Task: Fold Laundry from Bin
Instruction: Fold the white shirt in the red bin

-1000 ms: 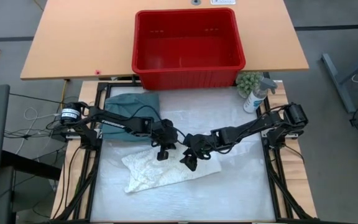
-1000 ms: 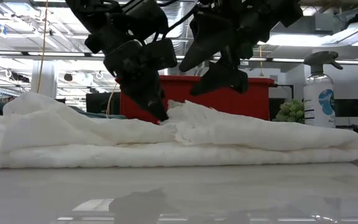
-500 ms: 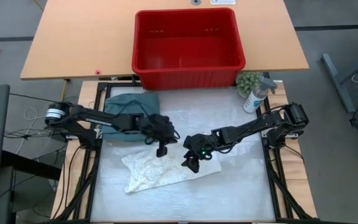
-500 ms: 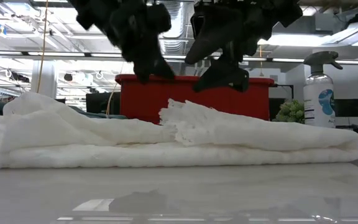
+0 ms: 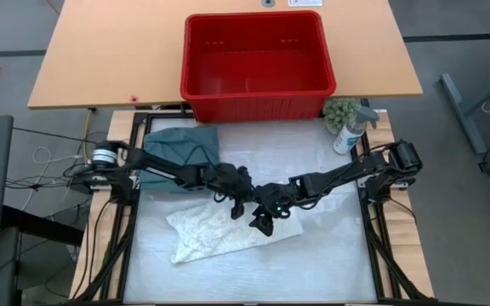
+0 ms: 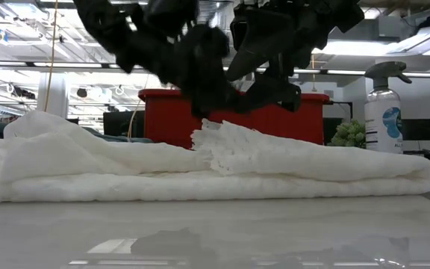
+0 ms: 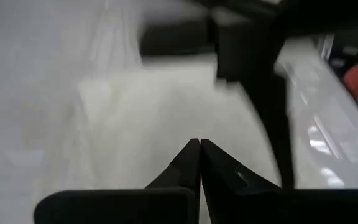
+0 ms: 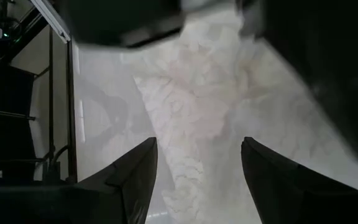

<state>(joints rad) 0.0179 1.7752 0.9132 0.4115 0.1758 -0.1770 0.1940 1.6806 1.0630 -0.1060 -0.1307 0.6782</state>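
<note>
Two garments lie on the table: one white garment (image 5: 228,235) at the middle and one teal garment (image 5: 177,151) folded near the one red bin (image 5: 256,61). Above the white one, the left gripper (image 5: 239,206) is pressed together and holds nothing, and the right gripper (image 5: 260,223) stands apart.

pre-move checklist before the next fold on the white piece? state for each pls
1. Right tool open over the white garment: ok, fingers spread, nothing between them.
2. Left tool ready to grasp: not ok, shut and empty in the left wrist view, above the cloth.
3. White garment flat on the table: not ok, a ruffled edge stands up mid-cloth.
4. Tool clearance: cannot tell, the two tools sit very close together over the garment's right end.
5. Teal garment out of the fold area: ok, at the table's back left.
6. Red bin: ok, looks empty.
</note>
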